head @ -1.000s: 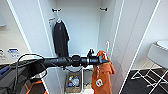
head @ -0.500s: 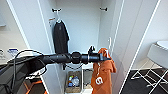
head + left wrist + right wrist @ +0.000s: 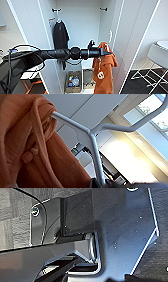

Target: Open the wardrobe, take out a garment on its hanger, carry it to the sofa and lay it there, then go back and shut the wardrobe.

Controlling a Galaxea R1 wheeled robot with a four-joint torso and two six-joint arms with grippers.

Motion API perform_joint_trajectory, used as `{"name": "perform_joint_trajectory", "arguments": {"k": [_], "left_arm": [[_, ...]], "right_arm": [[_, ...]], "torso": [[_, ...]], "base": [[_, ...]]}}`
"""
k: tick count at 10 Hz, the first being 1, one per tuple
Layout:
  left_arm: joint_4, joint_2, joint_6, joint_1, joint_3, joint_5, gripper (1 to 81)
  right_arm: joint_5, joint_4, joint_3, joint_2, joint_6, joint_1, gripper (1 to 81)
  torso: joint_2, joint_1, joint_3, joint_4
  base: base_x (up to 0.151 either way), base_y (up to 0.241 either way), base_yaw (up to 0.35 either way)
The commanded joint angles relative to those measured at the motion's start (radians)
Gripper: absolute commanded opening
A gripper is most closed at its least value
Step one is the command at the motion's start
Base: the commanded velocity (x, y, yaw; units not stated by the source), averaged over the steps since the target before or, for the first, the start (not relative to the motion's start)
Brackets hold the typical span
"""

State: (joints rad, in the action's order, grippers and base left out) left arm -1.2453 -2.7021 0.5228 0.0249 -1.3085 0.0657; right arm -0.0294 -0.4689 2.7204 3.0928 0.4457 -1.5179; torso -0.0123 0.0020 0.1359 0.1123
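Observation:
The wardrobe (image 3: 82, 22) stands open in the head view, its white doors swung out to both sides. My left arm reaches across the front of it, and the left gripper (image 3: 108, 53) is shut on the hanger. The orange garment (image 3: 102, 67) with a white mark hangs below that gripper at the right side of the opening. In the left wrist view the thin white hanger (image 3: 92, 139) runs from the orange garment (image 3: 20, 144) down into the left gripper (image 3: 100, 182). The sofa is out of view.
A dark T-shirt (image 3: 60, 36) hangs at the left of the wardrobe. An open box (image 3: 73, 81) of small items sits on the wardrobe floor. A white seat (image 3: 156, 53) on thin metal legs stands at the right over dark flooring. The right door (image 3: 130, 37) stands close beside the garment.
My left arm has risen a little, and the orange garment on its hanger has risen with it. The dark T-shirt has not moved.

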Motion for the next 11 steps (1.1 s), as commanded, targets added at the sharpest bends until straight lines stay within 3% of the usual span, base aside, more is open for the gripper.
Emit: {"name": "perform_joint_trajectory", "arguments": {"k": [1,11], "left_arm": [[-0.003,0.014,0.029,0.195,0.034,0.020,1.0],[-0.005,0.030,0.031,0.191,0.046,0.020,1.0]], "right_arm": [[0.048,-0.005,-0.007,0.008,-0.002,0.034,81.1],[0.048,-0.005,-0.007,0.008,-0.001,0.032,81.1]], "torso": [[0.000,0.000,0.000,0.000],[0.000,0.000,0.000,0.000]], "base": [[0.000,0.000,0.000],[0.000,0.000,0.000]]}}
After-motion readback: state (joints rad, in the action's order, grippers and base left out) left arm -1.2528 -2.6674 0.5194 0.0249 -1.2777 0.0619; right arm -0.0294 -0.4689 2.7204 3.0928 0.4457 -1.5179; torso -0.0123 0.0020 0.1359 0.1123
